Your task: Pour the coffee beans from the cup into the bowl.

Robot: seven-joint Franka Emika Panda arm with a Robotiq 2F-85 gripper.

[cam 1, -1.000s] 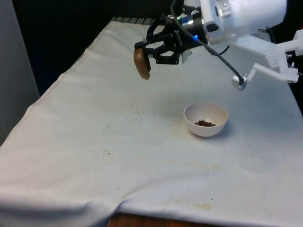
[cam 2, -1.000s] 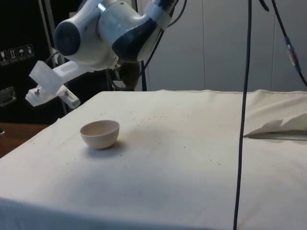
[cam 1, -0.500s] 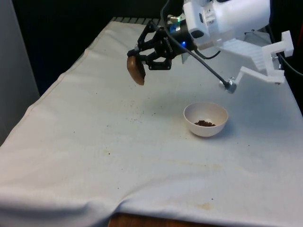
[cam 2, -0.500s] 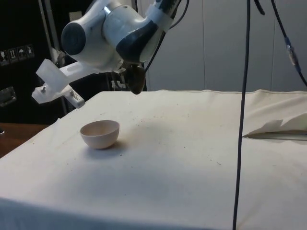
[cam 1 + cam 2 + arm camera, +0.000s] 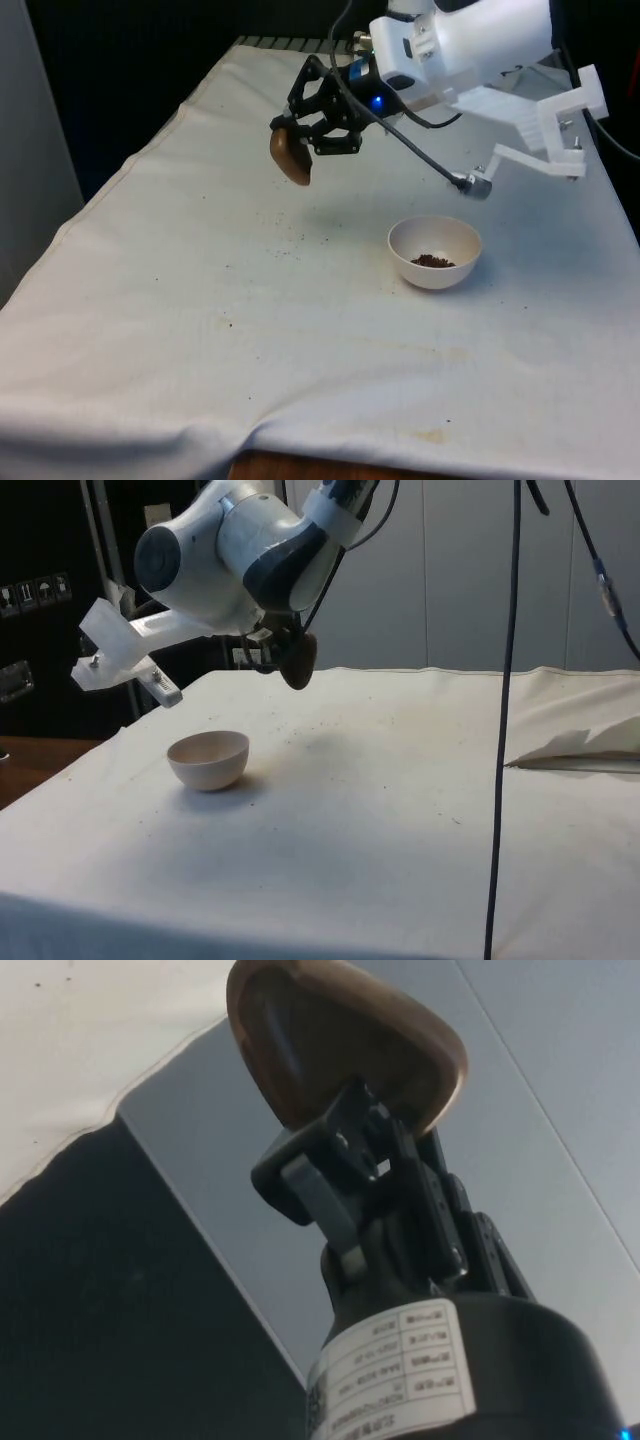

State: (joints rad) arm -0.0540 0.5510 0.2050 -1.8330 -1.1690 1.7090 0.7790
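Cup: My gripper (image 5: 300,140) has its fingers clamped on the brown cup (image 5: 290,157), up in the air and well apart from the bowl.
What changed: A second ago the cup hung a bit higher. Now I see it further toward the front view's left and tipped on its side. In the side view the cup (image 5: 298,660) has come out from behind the arm.
Bowl: The white bowl (image 5: 434,252) sits on the white cloth (image 5: 200,320) where it was. A small pile of coffee beans (image 5: 432,261) lies in it, same as before.
Cup inside: In the wrist view I can't see into the cup (image 5: 340,1040).
What it means: I think the pour is done. I am lowering the cup now.
Watch out: A few dark specks lie on the cloth near the bowl. I can't tell if they are spilled beans.
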